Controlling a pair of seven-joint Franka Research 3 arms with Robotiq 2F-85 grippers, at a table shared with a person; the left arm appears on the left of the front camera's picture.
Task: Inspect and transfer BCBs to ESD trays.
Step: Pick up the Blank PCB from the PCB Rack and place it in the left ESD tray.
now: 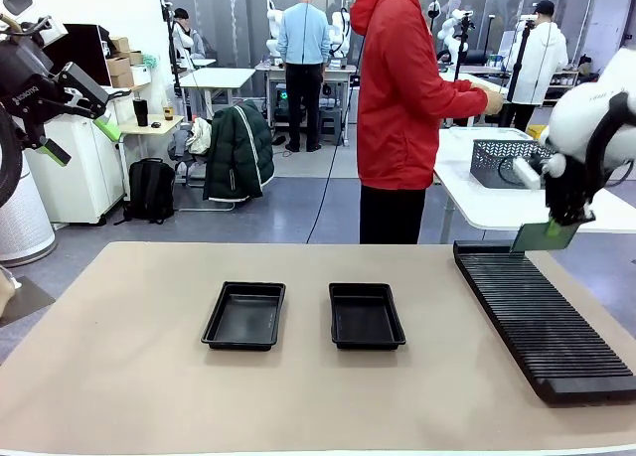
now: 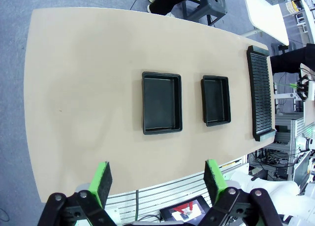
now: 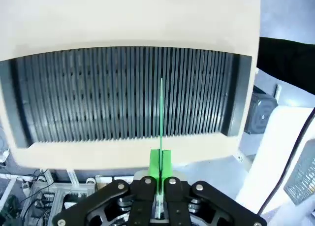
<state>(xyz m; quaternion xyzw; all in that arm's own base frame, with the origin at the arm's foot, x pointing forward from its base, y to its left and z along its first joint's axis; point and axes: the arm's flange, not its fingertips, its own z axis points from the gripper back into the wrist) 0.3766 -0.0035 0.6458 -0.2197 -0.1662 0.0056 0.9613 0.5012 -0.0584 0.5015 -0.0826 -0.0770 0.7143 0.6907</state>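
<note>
The right jaws are pinching a BCB (image 1: pixel 545 235) edge-on over the far end of the rack (image 1: pixel 542 317), the left jaws gaping empty, so it should be rising straight, clearing slots before swinging toward the ESD trays (image 1: pixel 366 316).

Two black ESD trays (image 1: pixel 244 317) (image 1: pixel 366 317) showing. One green BCB (image 1: pixel 544 236) showing. One long black slotted rack (image 1: pixel 547 312) showing. One grey wire mesh basket (image 1: pixel 507 163) showing. Four people showing: one person in red (image 1: pixel 402 88), three people farther back (image 1: pixel 303 39).
</note>
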